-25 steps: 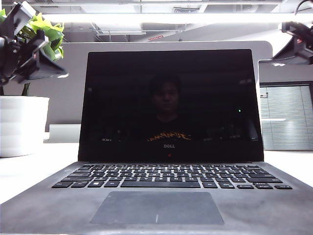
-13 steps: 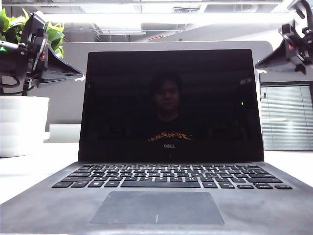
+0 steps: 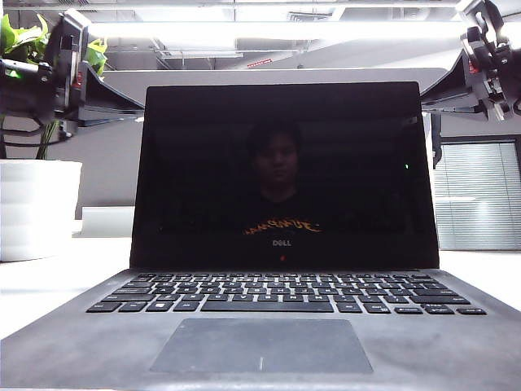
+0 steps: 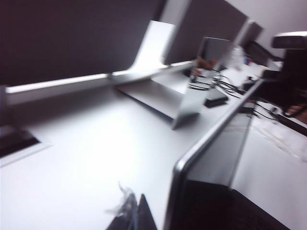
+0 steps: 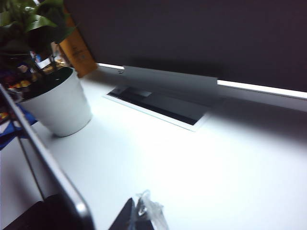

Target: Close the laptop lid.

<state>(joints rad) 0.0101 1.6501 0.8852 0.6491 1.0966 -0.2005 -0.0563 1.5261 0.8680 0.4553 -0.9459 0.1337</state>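
Laptop lid (image 3: 285,171) stands open, near upright, filling centre of ext view, keyboard (image 3: 285,293) below it. Left gripper (image 3: 134,102) sits at lid's top corner, approx 10 o'clock from screen centre; right gripper (image 3: 435,90) at the opposite corner, approx 2 o'clock. Both fingertips run behind the lid's top edge, so contact can't be confirmed from ext view. Judgement: step is getting both grippers behind the top edge; to do it well, press on the back near the rim at both corners evenly, w/ matched pace so the lid doesn't twist, and ease off as it nears the keyboard. Finger spacing: none, both grippers fully shut; each wrist view shows only a tip at frame edge. Left wrist view shows lid's silver edge (image 4: 211,129) just beside the left fingertips (image 4: 139,215), plus desk behind, hidden in ext view. Right wrist view shows the white plant pot (image 5: 57,103) and a cable slot (image 5: 158,108) behind the lid.
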